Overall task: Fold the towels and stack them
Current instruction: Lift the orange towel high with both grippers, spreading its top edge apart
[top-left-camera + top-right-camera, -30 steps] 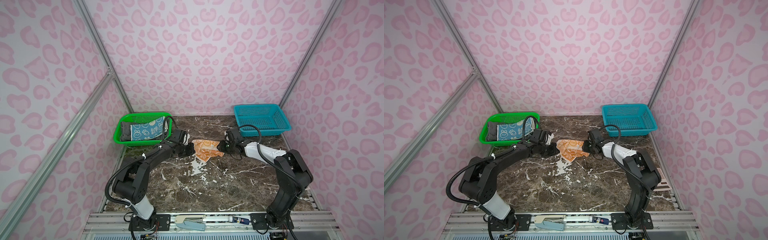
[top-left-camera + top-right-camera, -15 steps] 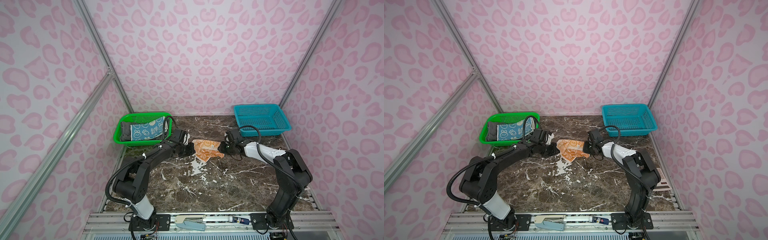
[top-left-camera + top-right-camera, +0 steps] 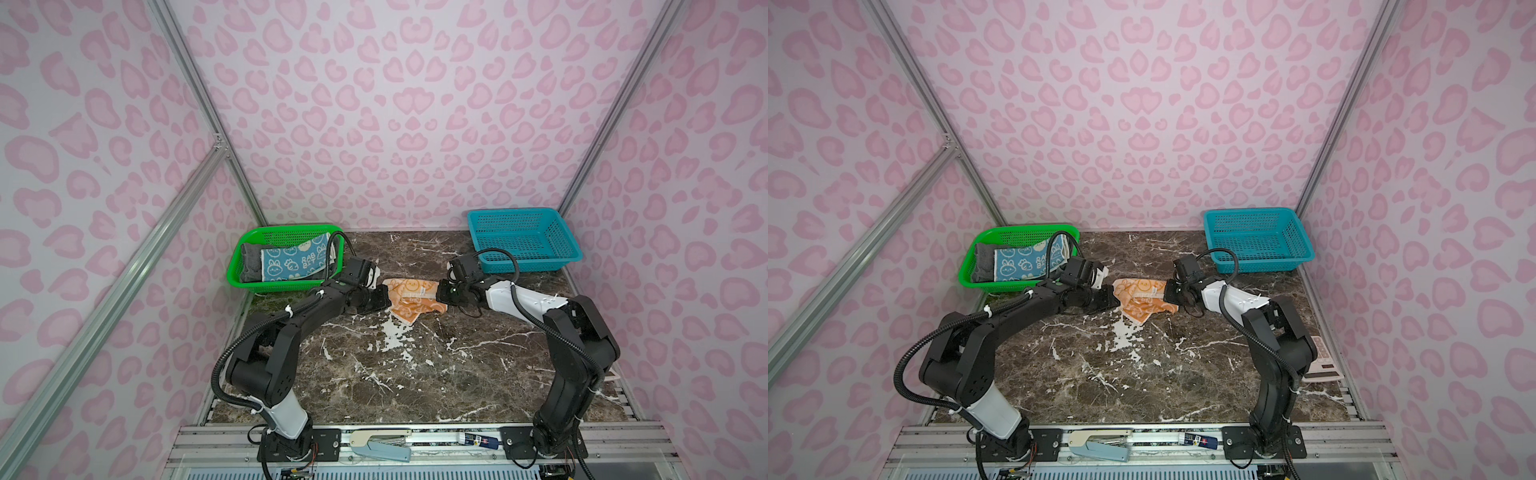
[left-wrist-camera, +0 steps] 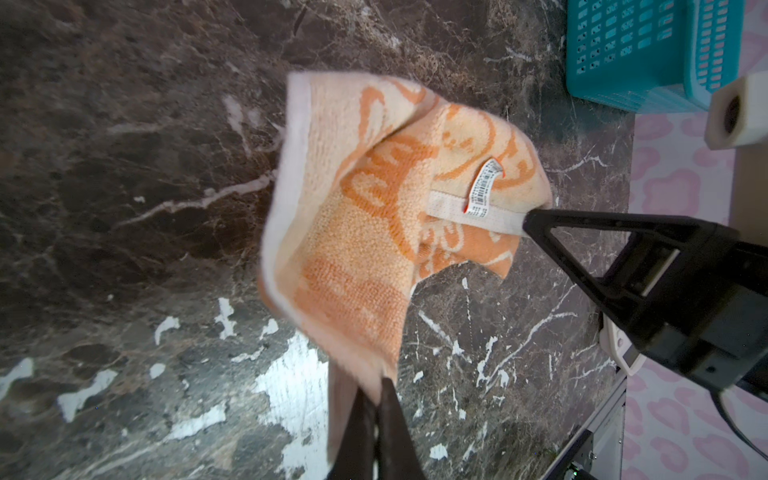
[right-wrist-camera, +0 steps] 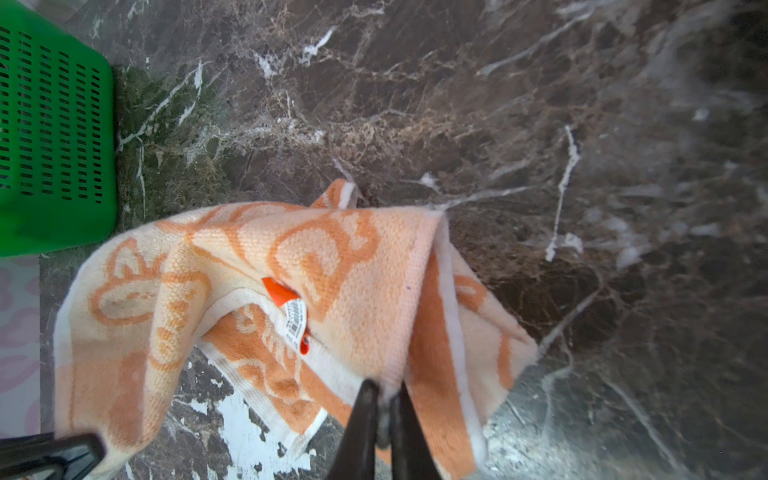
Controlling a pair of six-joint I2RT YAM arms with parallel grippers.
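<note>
The orange-cream towel [image 3: 415,297] [image 3: 1142,301] hangs crumpled between both grippers, low over the marble table at the back middle. My left gripper [image 3: 388,301] [image 4: 380,384] is shut on the towel's left corner [image 4: 365,232]. My right gripper [image 3: 438,295] [image 5: 384,386] is shut on a fold at the towel's right edge [image 5: 291,291]. A white label with an orange tag [image 5: 295,318] shows on the cloth. The blue towel [image 3: 291,262] and the dark-grey towel [image 3: 249,264] lie folded in the green basket [image 3: 249,286].
A teal basket [image 3: 528,266] stands at the back right, nothing showing inside. A stapler-like tool [image 3: 380,446] and a small tube [image 3: 478,438] lie on the front rail. A calculator [image 3: 1323,361] sits at the table's right edge.
The right gripper's jaws have closed onto the orange-cream towel's right edge. Both arms have hardly moved, and the left grip is unchanged.
</note>
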